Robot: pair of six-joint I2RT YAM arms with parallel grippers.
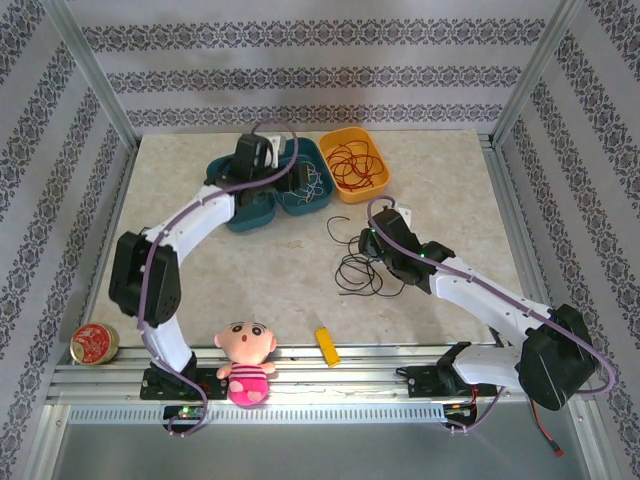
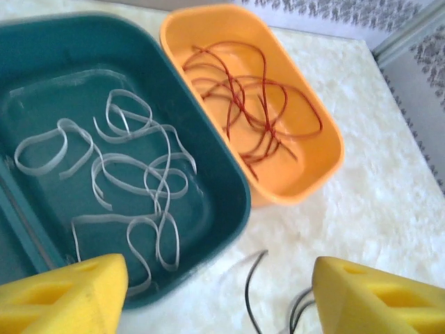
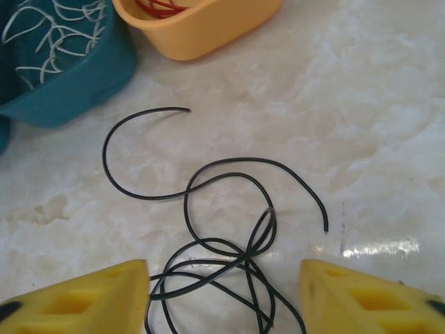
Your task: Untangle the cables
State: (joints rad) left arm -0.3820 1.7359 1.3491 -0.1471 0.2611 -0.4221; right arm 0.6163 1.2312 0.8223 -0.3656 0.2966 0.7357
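Cables (image 1: 356, 274): black cable (image 3: 264, 223) between jaws of wide-open right gripper (image 3: 224, 278); white cables (image 2: 160, 186) ahead of wide-open left gripper (image 2: 219, 278); tin (image 1: 94, 343) label unreadable.

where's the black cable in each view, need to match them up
top external: black cable right of centre, below the orange tub
left wrist: black cable at bottom centre
right wrist: black cable looped, centre to bottom edge
shared landmark: orange tub
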